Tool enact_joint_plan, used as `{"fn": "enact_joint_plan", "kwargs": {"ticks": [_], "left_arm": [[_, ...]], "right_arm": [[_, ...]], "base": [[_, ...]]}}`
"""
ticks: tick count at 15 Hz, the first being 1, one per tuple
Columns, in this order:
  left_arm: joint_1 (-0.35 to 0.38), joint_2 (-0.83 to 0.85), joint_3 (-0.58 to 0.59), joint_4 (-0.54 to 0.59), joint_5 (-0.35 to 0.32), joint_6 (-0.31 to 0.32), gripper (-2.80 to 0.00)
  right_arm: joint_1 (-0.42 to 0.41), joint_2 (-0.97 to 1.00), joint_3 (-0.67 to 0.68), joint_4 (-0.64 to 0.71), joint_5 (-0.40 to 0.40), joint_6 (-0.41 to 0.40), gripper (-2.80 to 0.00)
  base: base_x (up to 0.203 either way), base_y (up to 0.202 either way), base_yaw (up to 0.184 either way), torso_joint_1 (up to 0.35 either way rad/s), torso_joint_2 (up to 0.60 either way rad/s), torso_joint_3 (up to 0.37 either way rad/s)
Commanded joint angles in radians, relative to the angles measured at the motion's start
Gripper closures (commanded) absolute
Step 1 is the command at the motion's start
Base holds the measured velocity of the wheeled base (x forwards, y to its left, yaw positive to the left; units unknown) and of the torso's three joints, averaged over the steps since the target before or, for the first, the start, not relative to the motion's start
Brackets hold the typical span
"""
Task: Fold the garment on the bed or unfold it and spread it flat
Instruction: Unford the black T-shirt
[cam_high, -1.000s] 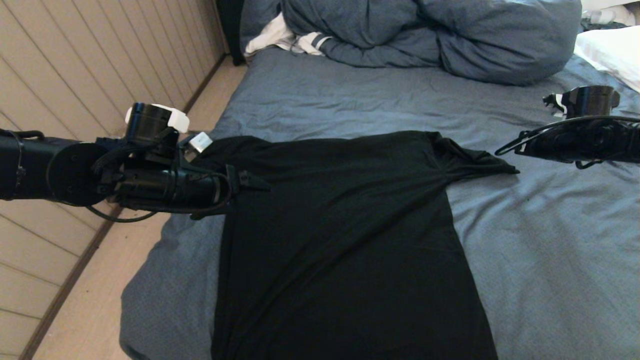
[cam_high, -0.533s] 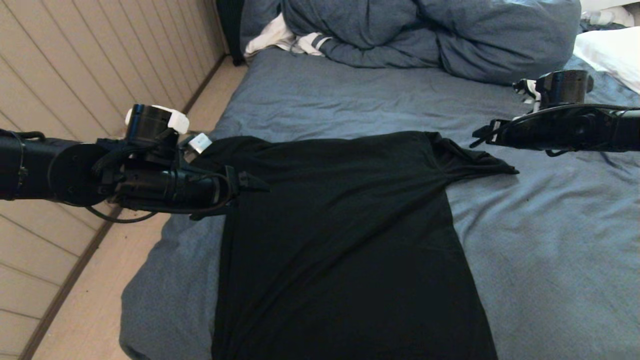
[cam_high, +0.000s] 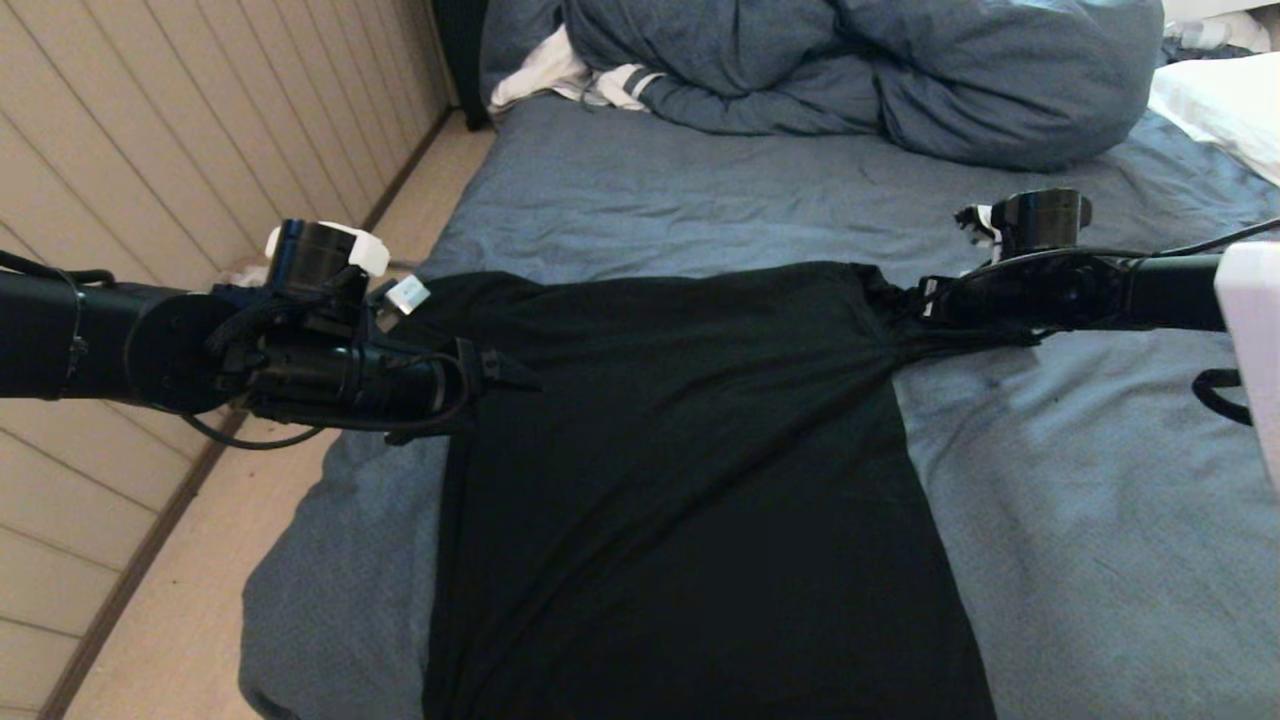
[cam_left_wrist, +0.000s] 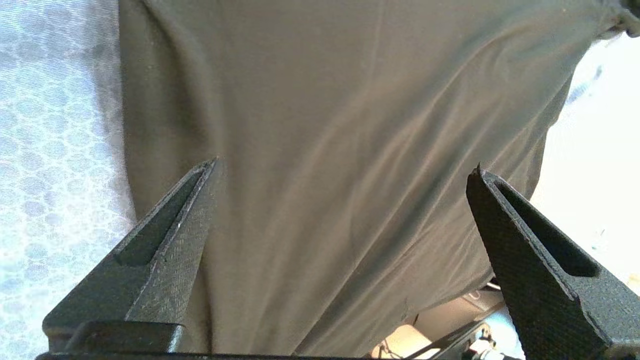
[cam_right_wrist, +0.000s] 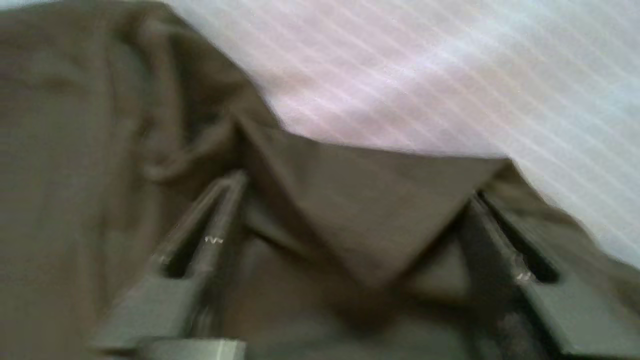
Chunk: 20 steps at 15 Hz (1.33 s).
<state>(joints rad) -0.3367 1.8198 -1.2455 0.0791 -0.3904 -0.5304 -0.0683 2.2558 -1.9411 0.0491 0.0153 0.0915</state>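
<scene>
- So the garment (cam_high: 690, 480), plain black side up, is laid out lengthwise on the bed (cam_high: 1100, 520), with its far right sleeve bunched and sticking out sideways.
- Biggest change over the last second: the right gripper (cam_high: 915, 300) has been swung in from out over the bare sheet and brought down onto that sleeve. A second ago it was already hovering close by the sleeve's tip.
- In the right wrist view the sleeve's folded corner (cam_right_wrist: 370, 210) is seen sitting between the two fingers (cam_right_wrist: 210, 240), which are spread wide either side of it. Nothing is pinched yet, so the sleeve isn't counted as held.
- The left gripper (cam_high: 510, 370) hasn't really been moved; it's held over the shirt's left shoulder edge. Its fingers (cam_left_wrist: 170, 240) are spread about as wide as they go, with plain black fabric below and between them and nothing gripped.
- The shirt itself looks untouched by all this: same outline, same creases.
- What this probably means: a grab on the right sleeve is being set up, likely to pull it flat or fold it in. Closing on the doubled-over corner could catch extra layers, so that's the bit to watch.
- Beyond both tools, the blue duvet (cam_high: 860, 70) is piled at the far end of the bed.
</scene>
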Motion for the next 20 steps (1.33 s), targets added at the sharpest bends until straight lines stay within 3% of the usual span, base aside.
{"fn": "enact_joint_plan", "kwargs": {"ticks": [1,10,16,20], "left_arm": [[-0.002,0.007,0.0,0.001,-0.002,-0.003,-2.8],[-0.004,0.017,0.001,0.001,-0.002,-0.005,-2.8],[-0.004,0.035,0.003,-0.032,-0.001,-0.029,-2.8],[-0.004,0.038,0.005,-0.039,-0.001,-0.033,-2.8]], "right_arm": [[-0.001,0.022,-0.014,-0.016,-0.002,0.0,0.0],[-0.011,0.013,-0.013,-0.154,-0.066,-0.006,0.0],[-0.018,0.027,-0.018,-0.298,-0.202,-0.032,0.0],[-0.053,0.036,-0.018,-0.298,-0.202,-0.042,0.0]], "base": [[0.0,0.0,0.0,0.0,0.0,0.0],[0.0,0.0,0.0,0.0,0.0,0.0],[0.0,0.0,0.0,0.0,0.0,0.0],[0.0,0.0,0.0,0.0,0.0,0.0]]}}
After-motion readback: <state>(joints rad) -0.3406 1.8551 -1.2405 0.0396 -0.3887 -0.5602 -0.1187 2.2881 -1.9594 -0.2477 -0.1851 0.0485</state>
